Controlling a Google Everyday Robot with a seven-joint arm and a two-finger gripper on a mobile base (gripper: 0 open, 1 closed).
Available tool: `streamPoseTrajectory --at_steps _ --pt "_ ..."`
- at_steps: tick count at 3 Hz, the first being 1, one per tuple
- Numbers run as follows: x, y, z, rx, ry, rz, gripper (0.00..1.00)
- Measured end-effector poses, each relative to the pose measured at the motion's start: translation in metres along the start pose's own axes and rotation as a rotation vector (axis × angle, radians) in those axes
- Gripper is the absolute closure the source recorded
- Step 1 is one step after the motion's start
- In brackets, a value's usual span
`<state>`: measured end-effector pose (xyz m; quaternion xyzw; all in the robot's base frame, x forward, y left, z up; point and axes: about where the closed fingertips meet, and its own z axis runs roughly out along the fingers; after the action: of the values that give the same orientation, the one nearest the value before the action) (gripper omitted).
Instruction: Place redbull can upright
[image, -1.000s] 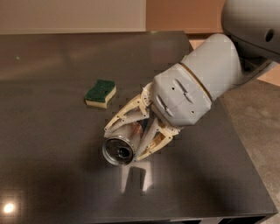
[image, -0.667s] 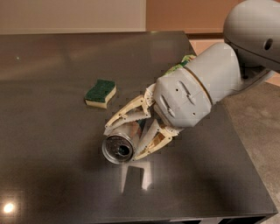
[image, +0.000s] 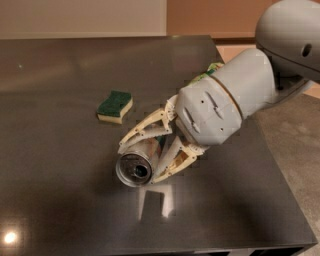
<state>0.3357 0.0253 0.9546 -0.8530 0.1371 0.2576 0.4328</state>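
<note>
We are viewing the gripper (image: 139, 163) low over the middle of the dark table (image: 50, 200), its cream fingers (image: 145, 129) clamping the redbull can (image: 135, 170) from either side. The can is lying tilted rather than upright, one shiny silver end facing the camera. A green sponge (image: 115, 106) is resting apart, behind and left of it. The grey arm (image: 235, 95) is reaching in from the right.

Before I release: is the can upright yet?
No, tipped: the can lies sideways in the gripper over the table, round end facing the camera.
</note>
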Motion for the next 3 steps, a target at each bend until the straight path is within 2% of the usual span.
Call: streamPoseTrajectory --at_steps 1,3 --pt "-0.005 -0.003 -0.004 0.002 -0.041 0.024 1.0" --pt "-0.015 -0.002 0.0 -0.023 -0.192 0.082 1.0"
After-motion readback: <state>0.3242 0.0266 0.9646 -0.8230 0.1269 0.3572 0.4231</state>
